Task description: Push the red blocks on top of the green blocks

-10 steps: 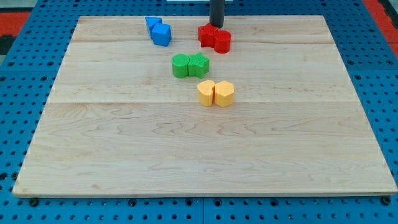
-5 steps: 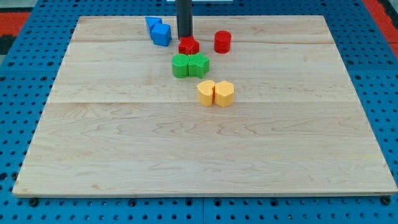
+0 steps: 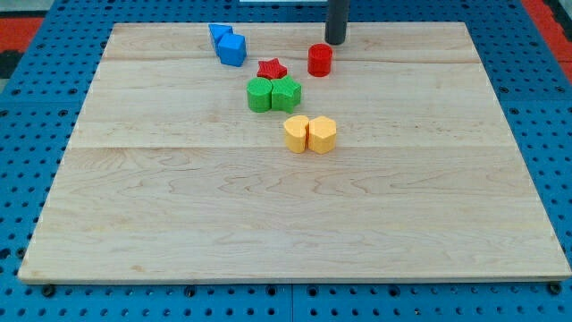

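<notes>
A red star block [image 3: 272, 69] lies just above the two green blocks [image 3: 273, 94], touching or nearly touching their top edge. A red cylinder [image 3: 320, 60] stands apart to its right. The green blocks sit side by side, a rounded one [image 3: 260, 94] on the left and a star-like one [image 3: 286, 93] on the right. My tip [image 3: 335, 41] is just above and slightly right of the red cylinder, near the board's top edge, a small gap from it.
Two blue blocks [image 3: 228, 44] sit together at the view's upper left of the red star. Two yellow blocks [image 3: 310, 134] sit together below the green pair. The wooden board [image 3: 268, 215] rests on a blue pegboard.
The red blocks were pushed apart: the star went left and down to the green blocks. My tip then swung from the star to above the cylinder.
</notes>
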Controlling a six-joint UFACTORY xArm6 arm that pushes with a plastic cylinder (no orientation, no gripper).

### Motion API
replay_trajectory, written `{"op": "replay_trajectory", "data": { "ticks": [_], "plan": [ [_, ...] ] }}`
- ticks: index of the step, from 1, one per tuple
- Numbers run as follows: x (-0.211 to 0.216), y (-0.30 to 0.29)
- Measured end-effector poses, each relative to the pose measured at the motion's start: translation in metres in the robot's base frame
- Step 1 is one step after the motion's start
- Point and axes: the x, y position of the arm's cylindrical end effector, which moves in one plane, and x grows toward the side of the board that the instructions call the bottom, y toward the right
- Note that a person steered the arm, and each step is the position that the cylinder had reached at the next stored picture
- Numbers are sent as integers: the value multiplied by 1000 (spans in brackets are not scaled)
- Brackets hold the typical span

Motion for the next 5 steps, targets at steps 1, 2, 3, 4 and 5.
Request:
{"op": "replay_trajectory", "data": {
  "ticks": [1, 2, 3, 4, 5],
  "plan": [
    [8, -8],
    [37, -17],
    [41, -24],
    [41, -23],
    [14, -10]
  ]
}}
